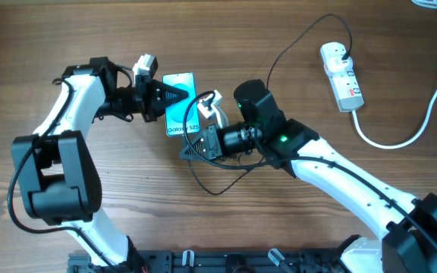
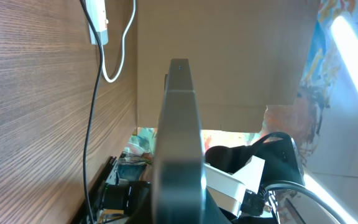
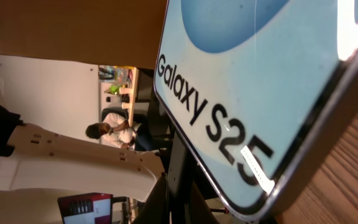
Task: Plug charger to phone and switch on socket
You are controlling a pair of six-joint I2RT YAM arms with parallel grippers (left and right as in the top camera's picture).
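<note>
The phone [image 1: 179, 102], teal with "Galaxy S25" on a white strip, is held tilted in the air above the table's middle. My left gripper [image 1: 169, 96] is shut on its upper left edge. In the left wrist view the phone [image 2: 179, 137] shows edge-on as a dark slab. My right gripper [image 1: 192, 144] sits at the phone's lower end, shut on the black charger [image 1: 279, 57] near its tip. Up close, the phone's [image 3: 260, 74] printed end fills the right wrist view, and a dark narrow piece stands between the right gripper's [image 3: 179, 186] fingers against the phone's lower edge. The white socket [image 1: 341, 78] lies far right.
The charger cable loops on the table below the right gripper and arcs up to the socket [image 2: 98, 25]. A thick white cord [image 1: 423, 114] curves from the socket toward the right edge. Both arms crowd the middle of the wooden table [image 1: 89, 45].
</note>
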